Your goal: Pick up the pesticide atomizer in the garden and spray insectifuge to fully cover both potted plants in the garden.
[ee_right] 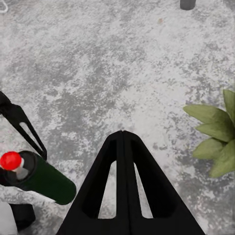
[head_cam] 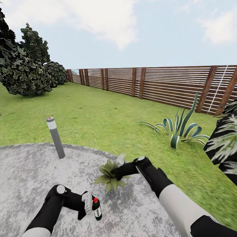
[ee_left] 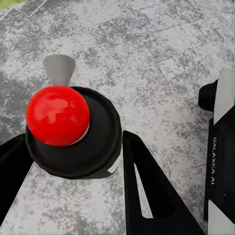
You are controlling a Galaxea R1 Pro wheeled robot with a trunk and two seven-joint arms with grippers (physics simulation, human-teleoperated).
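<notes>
Left tool (head_cam: 90,204) grips spray bottle (head_cam: 96,209), lower centre; right tool (ee_right: 122,142) clenched empty; aim nozzle squarely at plant (head_cam: 110,174).

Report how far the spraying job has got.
Done: the spray bottle is picked up, gripped in the left hand, red cap up. In hand: the robot stands on the stone paving with one potted plant just ahead, the shut right hand beside it. Left: no spray shows yet, and a second plant remains.
</notes>
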